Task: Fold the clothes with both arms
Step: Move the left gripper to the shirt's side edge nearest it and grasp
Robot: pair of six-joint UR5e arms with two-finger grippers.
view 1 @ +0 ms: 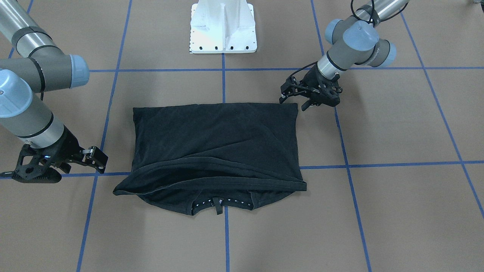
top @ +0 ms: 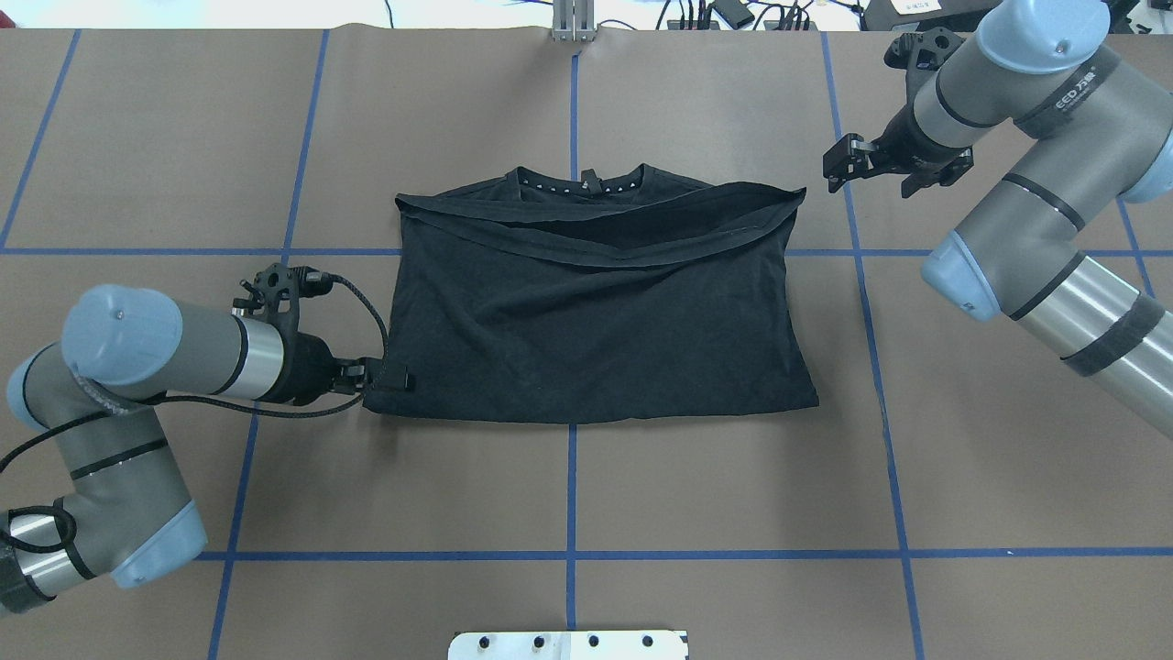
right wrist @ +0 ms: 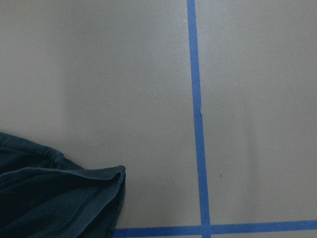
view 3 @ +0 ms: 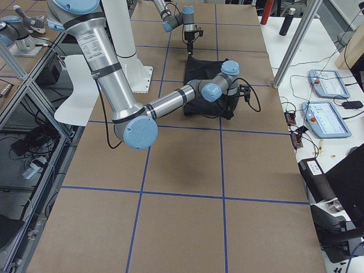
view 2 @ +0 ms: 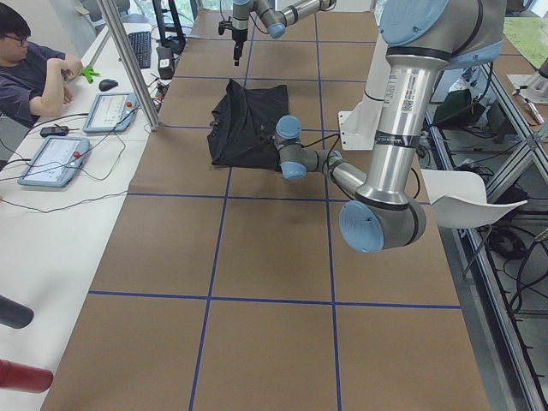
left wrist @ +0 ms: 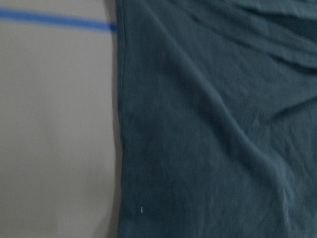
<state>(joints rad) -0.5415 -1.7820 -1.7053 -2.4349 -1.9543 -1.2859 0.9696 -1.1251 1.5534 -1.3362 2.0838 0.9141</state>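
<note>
- The left gripper [view 1: 293, 102] is hovering with its jaws spread, gripping nothing. Its tips are sitting right at the corner of the T-shirt [top: 596, 312]; whether they are touching the cloth I cannot tell.
- Taking the overhead view as the dial, with 12 o'clock pointing away from the robot, that corner is lying at the shirt's 8 o'clock.
- The right gripper [top: 871, 179] is hanging with its jaws wide apart and nothing between them. It is sitting clear of the cloth, just off the shirt's 2 o'clock corner.
- The shirt is lying folded across the middle of the table [top: 733, 477], showing plain black, with the fold running along its 6 o'clock edge.
- The hem is lying slanted and a little rumpled near 12 o'clock, and the collar [top: 586, 183] is peeking out just past it.
- Blue tape lines [top: 571, 477] are crossing the brown table and running under the shirt.
- The white base [view 1: 223, 26] is standing at 6 o'clock, well apart from the shirt.
</note>
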